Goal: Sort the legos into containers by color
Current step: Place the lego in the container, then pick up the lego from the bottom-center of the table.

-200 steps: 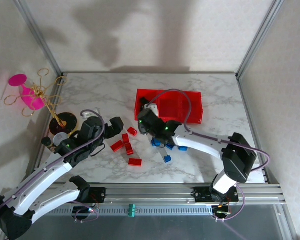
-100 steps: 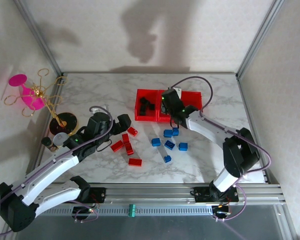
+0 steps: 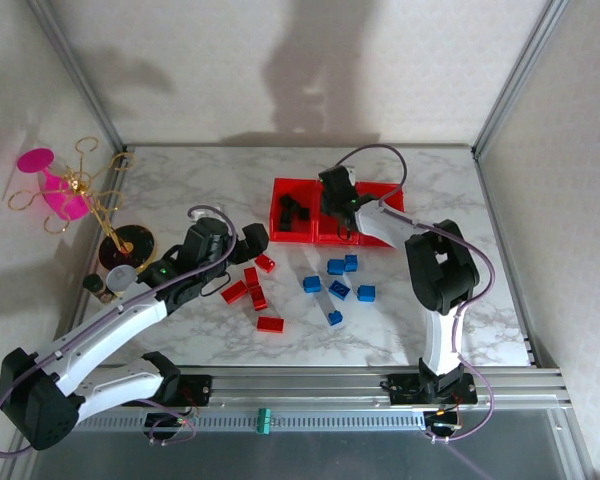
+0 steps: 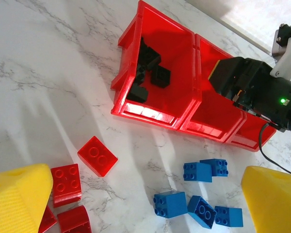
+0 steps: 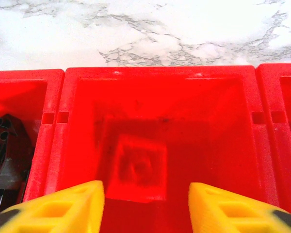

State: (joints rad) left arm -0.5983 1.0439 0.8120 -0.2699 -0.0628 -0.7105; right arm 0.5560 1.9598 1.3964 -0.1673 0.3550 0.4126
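The overhead view is bright and even, with broad soft-edged shadows on the back wall [image 3: 310, 60] beyond the containers [image 3: 277, 208]. In the left wrist view, faint streaked shadows cross the marble table [image 4: 48, 73] in front of the containers [image 4: 150, 114], whose translucent front wall glows where light passes through. The yellow fingertips [image 4: 17, 199] of the left gripper [image 4: 145, 201] blur at the lower corners. In the right wrist view the containers [image 5: 160, 73] are oversaturated red and the middle bin's floor is soft. The marble beyond them is nearly washed white, and the fingertips [image 5: 68, 206] of the right gripper [image 5: 141, 208] are out of focus.
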